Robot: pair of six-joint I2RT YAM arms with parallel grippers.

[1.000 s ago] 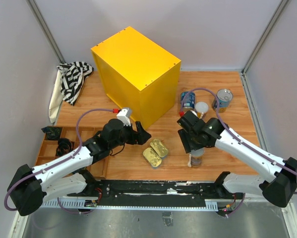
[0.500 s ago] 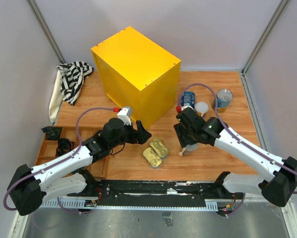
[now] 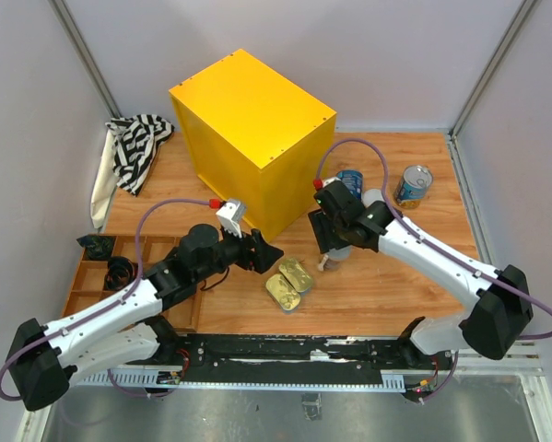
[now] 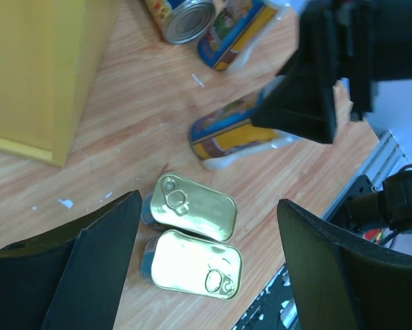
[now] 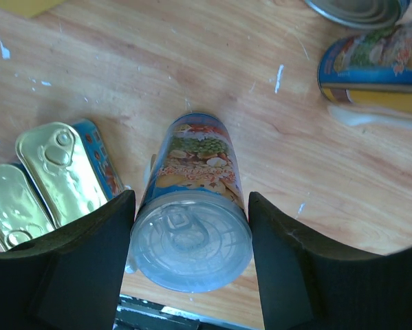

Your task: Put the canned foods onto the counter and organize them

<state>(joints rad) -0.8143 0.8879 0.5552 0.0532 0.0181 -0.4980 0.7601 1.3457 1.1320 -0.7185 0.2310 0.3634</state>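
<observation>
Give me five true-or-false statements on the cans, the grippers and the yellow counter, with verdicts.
1. The right gripper grips a tall white-lidded can. True.
2. The left gripper holds a gold tin. False: it is open and empty above the two gold tins.
3. The two gold tins lie side by side on the wooden table. True.
4. A can stands on the yellow counter. False: its top bears no can.
5. The striped cloth lies right of the counter. False: it lies to its left in the top view.
</observation>
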